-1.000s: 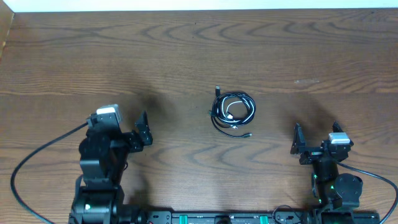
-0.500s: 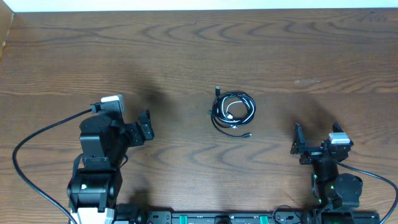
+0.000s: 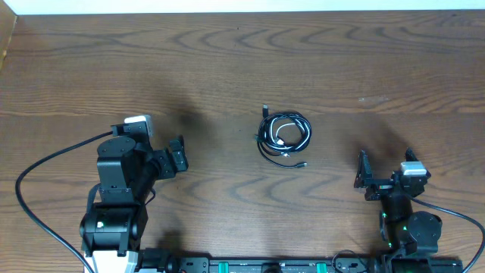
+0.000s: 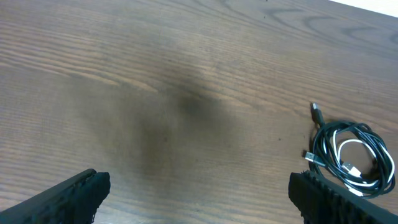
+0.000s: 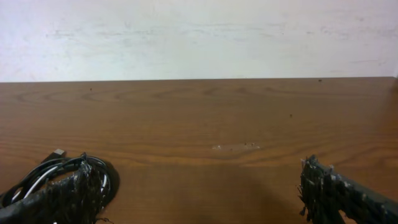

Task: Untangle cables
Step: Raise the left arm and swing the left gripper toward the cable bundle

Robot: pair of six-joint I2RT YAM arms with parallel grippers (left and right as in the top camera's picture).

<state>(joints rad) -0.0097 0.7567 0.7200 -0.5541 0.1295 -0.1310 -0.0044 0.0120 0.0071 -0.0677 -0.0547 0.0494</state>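
Observation:
The cables lie in one small coiled bundle at the table's middle, black cords wound round a white one, plug ends sticking out. The bundle shows at the right edge of the left wrist view and at the lower left of the right wrist view, partly behind a finger. My left gripper is open and empty, well to the left of the bundle. My right gripper is open and empty, to the bundle's lower right.
The wooden table reaches to a white wall at the back. Thick black arm cables loop at the lower left and the lower right.
My left arm has shifted slightly and turned a little; its gripper stays open. The right arm and the cable bundle have not moved.

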